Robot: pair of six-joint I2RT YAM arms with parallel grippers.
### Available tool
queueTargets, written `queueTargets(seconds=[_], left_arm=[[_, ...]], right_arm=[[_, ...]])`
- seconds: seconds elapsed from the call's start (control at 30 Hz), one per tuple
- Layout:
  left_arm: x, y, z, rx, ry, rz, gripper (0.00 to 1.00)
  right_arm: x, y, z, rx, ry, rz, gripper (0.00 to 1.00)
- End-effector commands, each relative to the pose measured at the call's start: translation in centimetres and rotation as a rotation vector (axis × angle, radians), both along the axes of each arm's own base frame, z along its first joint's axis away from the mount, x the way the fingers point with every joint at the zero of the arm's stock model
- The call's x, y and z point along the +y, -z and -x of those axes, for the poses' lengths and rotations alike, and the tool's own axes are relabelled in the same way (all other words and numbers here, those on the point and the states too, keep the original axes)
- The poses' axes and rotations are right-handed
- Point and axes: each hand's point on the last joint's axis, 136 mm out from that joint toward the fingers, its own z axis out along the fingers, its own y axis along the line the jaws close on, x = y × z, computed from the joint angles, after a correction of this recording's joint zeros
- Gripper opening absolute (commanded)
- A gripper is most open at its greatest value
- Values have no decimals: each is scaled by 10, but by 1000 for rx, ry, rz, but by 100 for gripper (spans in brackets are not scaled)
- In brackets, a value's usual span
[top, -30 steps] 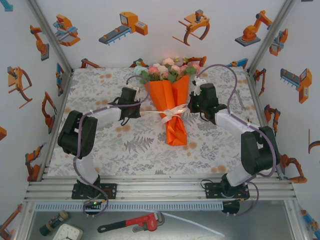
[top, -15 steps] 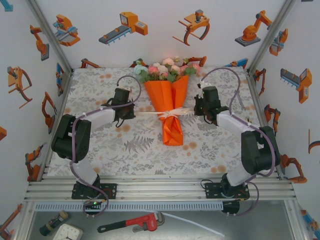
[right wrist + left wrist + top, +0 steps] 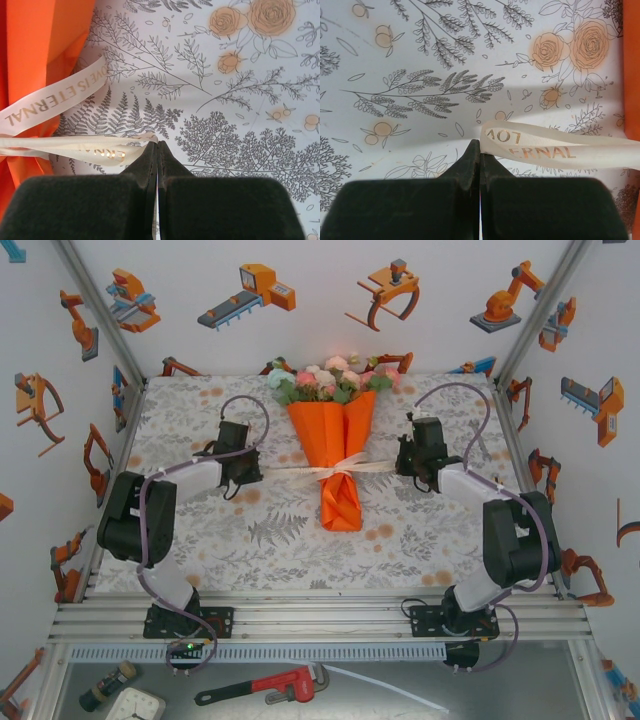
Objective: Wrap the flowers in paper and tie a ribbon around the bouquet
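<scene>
The bouquet (image 3: 337, 445) lies mid-table, a cone of orange paper (image 3: 341, 495) with pink, peach and mint flowers (image 3: 330, 380) at its far end. A cream ribbon (image 3: 340, 468) crosses its waist and is stretched taut to both sides. My left gripper (image 3: 250, 469) is shut on the ribbon's left end (image 3: 520, 145), left of the cone. My right gripper (image 3: 402, 461) is shut on the right end (image 3: 100, 147), right of the cone. Gold lettering shows on the ribbon, and a loose tail (image 3: 55, 102) lies against the orange paper (image 3: 40, 50).
A floral-print cloth (image 3: 270, 530) covers the table. Panels printed with robot pictures (image 3: 250, 290) stand at the back and sides. A red pipe wrench (image 3: 262, 686) lies below the aluminium rail (image 3: 320, 615) at the near edge.
Both grippers have moved apart, left going left and right going right, pulling the ribbon straight and tight. The bouquet has narrowed at its waist and shifted slightly left.
</scene>
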Motion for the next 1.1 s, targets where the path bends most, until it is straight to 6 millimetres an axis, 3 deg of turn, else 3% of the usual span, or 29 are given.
queueTargets(seconds=[0.0,0.53,0.7,0.77,0.9,0.97,1.07], left_arm=[[39,3,4,23,-111,-66,0],[74,18,13,75,-231,-36,0],[79,18,13,75,-249,-37,0],[71,15,11,66,-213,-9,0],[29,-18,5,-62,-46,75,1],[17,-41,6,-133,-5,96,13],[-2,-79,11,-236,76,161,35]], right_arm=[[-44,10,0,27,167,72,0],[-92,33,15,103,391,-42,0],[-96,36,18,108,416,-48,0],[-92,33,17,102,397,-69,0],[-57,7,10,36,256,-189,0],[-42,-22,9,-32,188,-215,5],[-27,-66,13,-135,106,-231,27]])
